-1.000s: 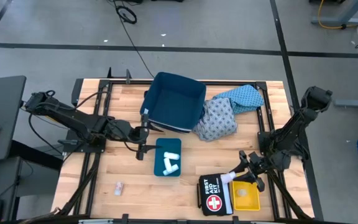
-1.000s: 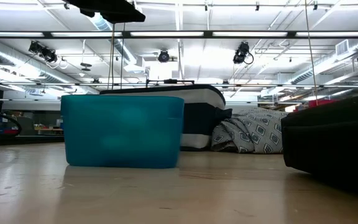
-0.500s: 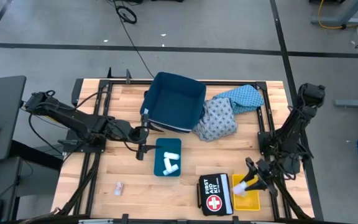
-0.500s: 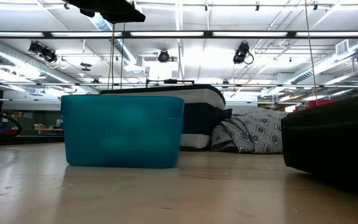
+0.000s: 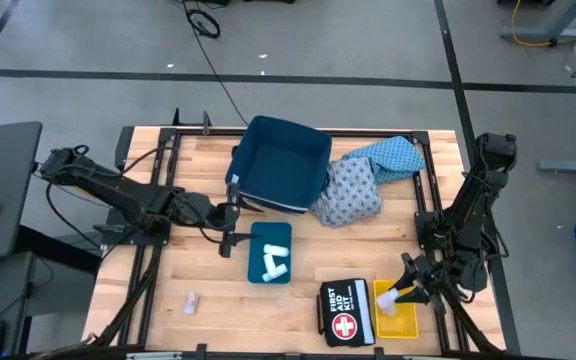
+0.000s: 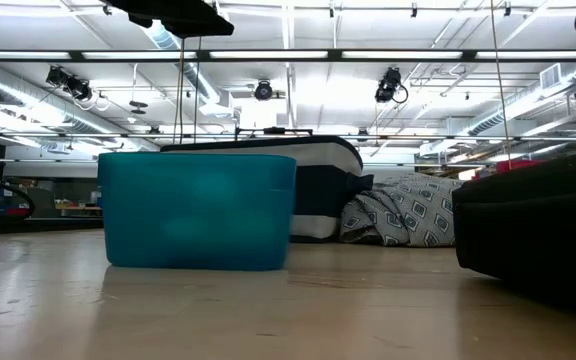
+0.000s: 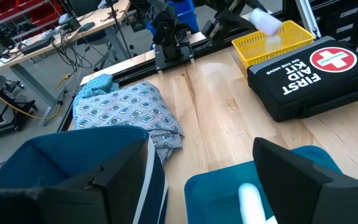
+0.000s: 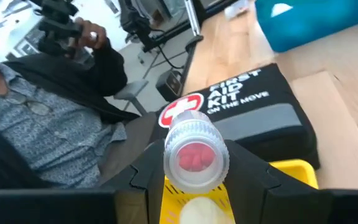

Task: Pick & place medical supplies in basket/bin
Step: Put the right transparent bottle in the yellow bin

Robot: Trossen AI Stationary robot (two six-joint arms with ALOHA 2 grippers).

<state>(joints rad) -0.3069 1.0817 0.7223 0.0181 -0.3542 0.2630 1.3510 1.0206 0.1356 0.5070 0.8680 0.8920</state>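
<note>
My right gripper (image 5: 402,294) is shut on a small white cylinder (image 8: 196,155) whose clear end shows red inside. It hovers over the yellow basket (image 5: 398,318) beside the black first aid kit (image 5: 346,313). My left gripper (image 5: 230,225) stands open at mid-table, by the teal bin (image 5: 270,252) that holds white rolls (image 5: 276,260). The dark blue basket (image 5: 280,165) stands behind it. Two patterned garments (image 5: 353,190) lie in a heap against the blue basket's right side. A tiny packet (image 5: 191,301) lies on the table at the near left. My right gripper pinches the white cylinder by its round sides (image 8: 168,167) between the two fingers (image 8: 253,177). In the high view the cylinder (image 5: 388,297) sticks out of the fingers toward the table's left, roughly level. It is lifted clear above the yellow basket.
A pale item (image 8: 197,211) lies in the yellow basket. A seated person (image 8: 48,124) is beyond the table's near edge. Black frame rails (image 5: 143,290) run along both sides of the table. Bare wood (image 5: 218,310) lies at the near left.
My right gripper has carried the white cylinder from above the first aid kit toward the table's right and near edges, sinking a little and turning, so the cylinder now hangs over the yellow basket.
</note>
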